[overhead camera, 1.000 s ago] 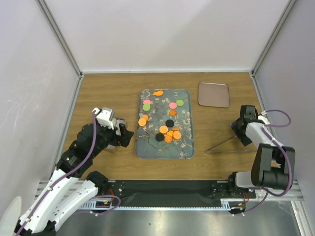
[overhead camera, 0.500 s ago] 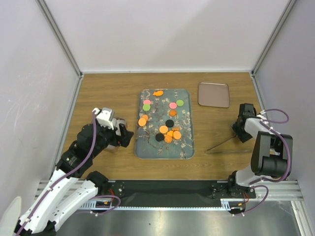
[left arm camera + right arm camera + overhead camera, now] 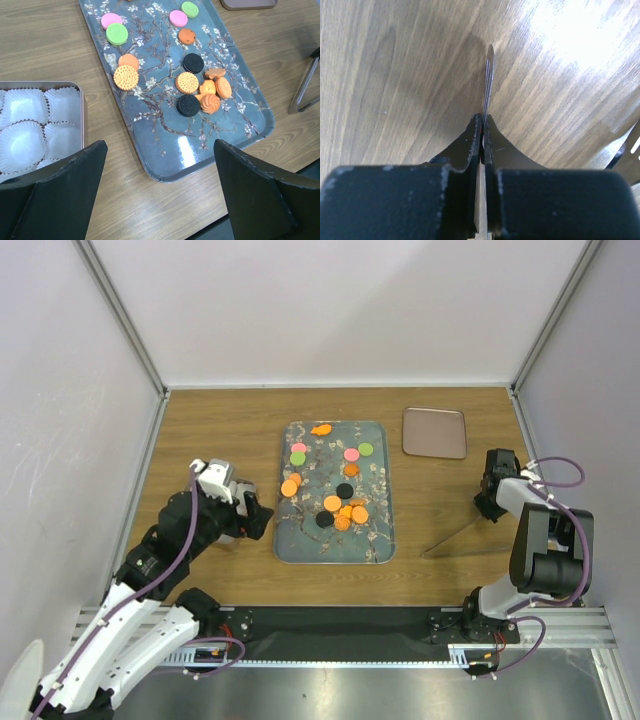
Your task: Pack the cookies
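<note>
The cookies (image 3: 345, 510) lie on the flowered tray (image 3: 362, 546), just to the right of the open left hand (image 3: 160, 147); the right hand (image 3: 482, 120), closed on a thin metal tool (image 3: 489, 75), is farther away.

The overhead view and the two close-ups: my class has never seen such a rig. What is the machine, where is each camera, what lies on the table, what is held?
Two robot arms are bolted at the near edge of a wooden table. One camera looks down from above; one rides on each wrist. On a floral tray lie the cookies. The left wrist view also shows a tin of white paper cups. The left claw is open, empty. The right claw is shut on a thin metal tool.
</note>
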`<act>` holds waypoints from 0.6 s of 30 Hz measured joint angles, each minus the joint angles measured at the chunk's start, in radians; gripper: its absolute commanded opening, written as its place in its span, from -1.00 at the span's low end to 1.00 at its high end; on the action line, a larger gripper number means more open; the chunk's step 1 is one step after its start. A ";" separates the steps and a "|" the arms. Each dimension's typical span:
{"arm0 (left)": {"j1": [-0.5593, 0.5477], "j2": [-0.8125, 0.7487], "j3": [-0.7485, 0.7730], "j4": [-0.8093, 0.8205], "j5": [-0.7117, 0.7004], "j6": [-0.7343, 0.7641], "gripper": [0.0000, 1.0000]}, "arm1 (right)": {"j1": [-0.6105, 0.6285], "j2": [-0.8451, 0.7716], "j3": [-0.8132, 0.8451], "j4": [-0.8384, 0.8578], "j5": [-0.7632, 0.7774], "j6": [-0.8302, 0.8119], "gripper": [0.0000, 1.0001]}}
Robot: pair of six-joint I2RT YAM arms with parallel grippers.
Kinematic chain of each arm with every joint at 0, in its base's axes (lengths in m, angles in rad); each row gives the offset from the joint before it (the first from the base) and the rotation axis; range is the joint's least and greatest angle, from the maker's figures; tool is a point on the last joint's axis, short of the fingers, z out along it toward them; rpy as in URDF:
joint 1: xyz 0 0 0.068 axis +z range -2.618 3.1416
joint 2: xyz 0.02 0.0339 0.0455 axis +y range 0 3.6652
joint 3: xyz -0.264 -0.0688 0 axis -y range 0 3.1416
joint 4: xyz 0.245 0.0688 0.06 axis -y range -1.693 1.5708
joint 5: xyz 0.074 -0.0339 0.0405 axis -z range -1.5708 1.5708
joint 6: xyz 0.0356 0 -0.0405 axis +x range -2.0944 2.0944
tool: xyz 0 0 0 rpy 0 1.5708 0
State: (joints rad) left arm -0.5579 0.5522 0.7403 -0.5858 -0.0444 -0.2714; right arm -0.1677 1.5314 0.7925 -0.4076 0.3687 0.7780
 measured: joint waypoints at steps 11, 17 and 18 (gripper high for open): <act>-0.003 0.076 0.000 0.023 0.127 -0.047 0.99 | 0.034 -0.213 0.033 -0.028 -0.103 -0.073 -1.00; -0.003 0.099 -0.009 0.152 0.249 -0.171 1.00 | 0.217 -0.323 0.159 -0.034 -0.191 -0.077 -1.00; -0.003 0.111 -0.011 0.189 0.269 -0.193 0.99 | 0.258 -0.331 0.182 -0.028 -0.205 -0.074 -1.00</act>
State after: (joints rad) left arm -0.5610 0.6628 0.7292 -0.3969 0.2245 -0.4644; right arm 0.0902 1.2003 0.9745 -0.4358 0.1635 0.7036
